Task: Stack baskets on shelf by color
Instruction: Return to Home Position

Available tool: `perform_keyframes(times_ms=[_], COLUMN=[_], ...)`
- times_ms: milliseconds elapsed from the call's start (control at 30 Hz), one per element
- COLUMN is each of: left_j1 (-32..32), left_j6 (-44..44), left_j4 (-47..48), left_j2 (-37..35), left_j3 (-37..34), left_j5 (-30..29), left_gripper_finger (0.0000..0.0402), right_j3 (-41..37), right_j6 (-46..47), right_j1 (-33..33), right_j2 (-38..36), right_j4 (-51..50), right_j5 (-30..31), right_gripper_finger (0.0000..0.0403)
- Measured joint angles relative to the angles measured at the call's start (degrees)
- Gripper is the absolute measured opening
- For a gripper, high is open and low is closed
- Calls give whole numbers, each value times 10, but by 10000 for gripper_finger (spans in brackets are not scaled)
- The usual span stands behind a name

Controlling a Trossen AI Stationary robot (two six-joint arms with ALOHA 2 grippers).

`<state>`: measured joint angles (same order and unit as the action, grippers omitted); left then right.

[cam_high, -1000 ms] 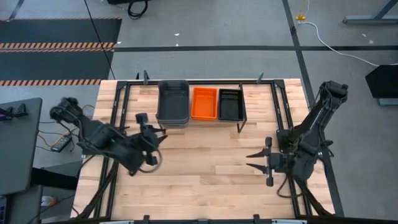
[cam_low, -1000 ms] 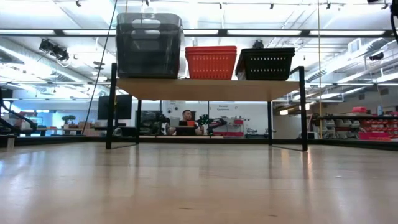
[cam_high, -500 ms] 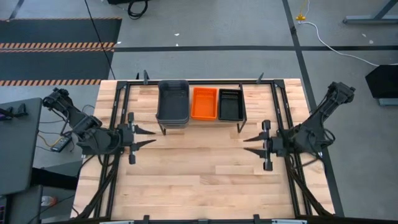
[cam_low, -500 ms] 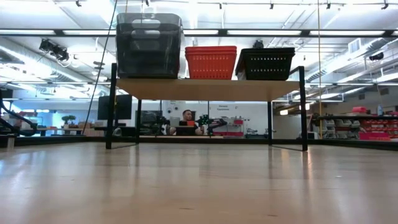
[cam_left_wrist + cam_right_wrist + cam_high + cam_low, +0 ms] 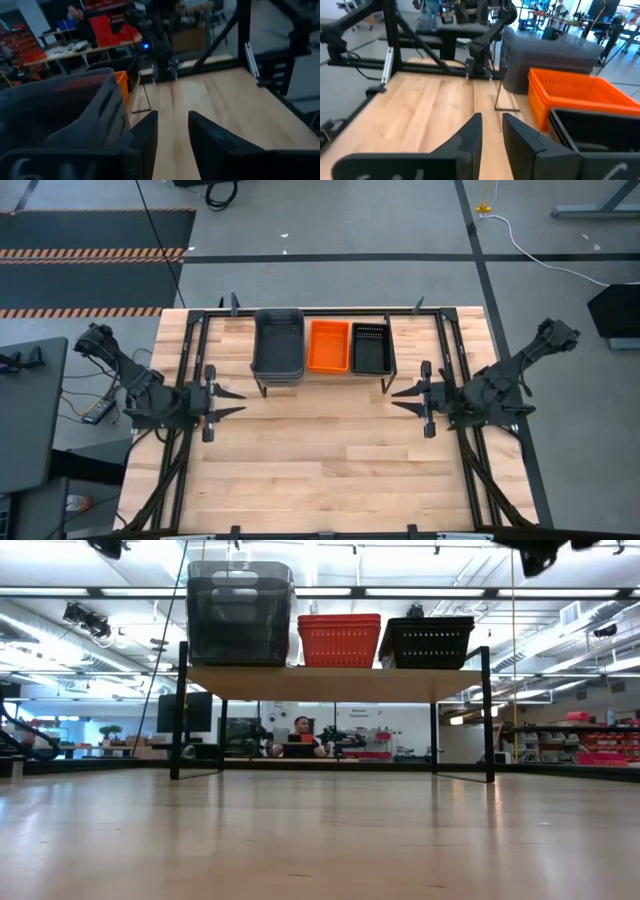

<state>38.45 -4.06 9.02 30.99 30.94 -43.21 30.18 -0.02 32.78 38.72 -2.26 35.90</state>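
Observation:
On the shelf (image 5: 322, 374) (image 5: 335, 683) stand three stacks side by side: deep grey baskets (image 5: 278, 343) (image 5: 240, 613) on the left, orange mesh baskets (image 5: 329, 345) (image 5: 339, 640) in the middle, black mesh baskets (image 5: 369, 346) (image 5: 428, 642) on the right. Each stack rests by its bottom on the plank. My left gripper (image 5: 241, 401) (image 5: 172, 120) hovers open left of the shelf, pointing toward the table's right. My right gripper (image 5: 395, 399) (image 5: 491, 122) hovers open right of the shelf, pointing toward the left. Neither holds anything.
The shelf's thin black legs (image 5: 181, 710) stand on the wooden tabletop (image 5: 320, 470). Black frame rails (image 5: 185, 360) run along both table sides. A person (image 5: 300, 730) sits far behind the table. Bare tabletop lies between the shelf and the near edge.
My left gripper drew back toward the table's left edge and turned until it points level to the right. My right gripper moved toward the far edge, coming level with the shelf front. The baskets stayed put.

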Motion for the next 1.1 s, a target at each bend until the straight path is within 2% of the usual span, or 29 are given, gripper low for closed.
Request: perform_keyframes(times_ms=[300,567,733,900,1100], left_j1=[-1,-32,-43,-43,-43], left_j6=[-38,-90,-73,-71,-72], left_j4=[-36,-113,-111,-91,-92], left_j2=[-146,-231,-241,-240,-240], left_j3=[-85,-137,-139,-139,-139], left_j5=[-1,1,44,47,63], left_gripper_finger=[116,116,116,116,116], right_j3=[-95,-155,-167,-169,-169], right_j6=[25,2,3,18,-17], right_j1=[-13,-7,-7,-7,-7], right_j2=[-77,-153,-167,-167,-180], right_j4=[3,44,44,6,10], right_j5=[0,3,20,16,16], right_gripper_finger=[61,48,48,48,48])
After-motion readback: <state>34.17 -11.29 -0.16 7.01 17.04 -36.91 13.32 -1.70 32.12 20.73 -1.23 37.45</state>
